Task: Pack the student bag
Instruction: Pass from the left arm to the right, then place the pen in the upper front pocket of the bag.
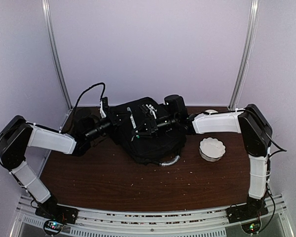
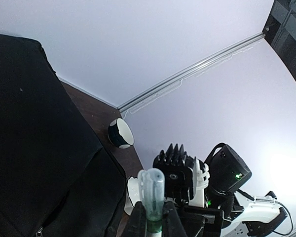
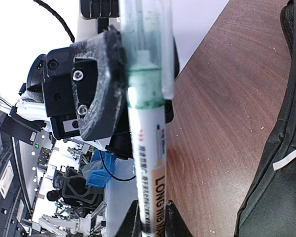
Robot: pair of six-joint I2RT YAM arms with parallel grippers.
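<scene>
The student bag (image 1: 155,143) is a large black backpack lying on the brown table; it also fills the left of the left wrist view (image 2: 34,123) and the right edge of the right wrist view (image 3: 281,163). Above it, both grippers hold one marker (image 1: 130,117). My left gripper (image 2: 153,217) is shut on its clear, green-tinted cap (image 2: 152,190). My right gripper (image 3: 151,222) pinches the white barrel (image 3: 148,148), printed "LONG NIB MARKER". The two grippers face each other closely over the bag (image 1: 134,124).
A white scalloped bowl (image 1: 211,148) sits on the table right of the bag. A dark bowl with a white inside (image 2: 121,133) stands at the back by the wall. The bag's grey handle (image 1: 170,161) pokes out at its front edge. White walls enclose the table.
</scene>
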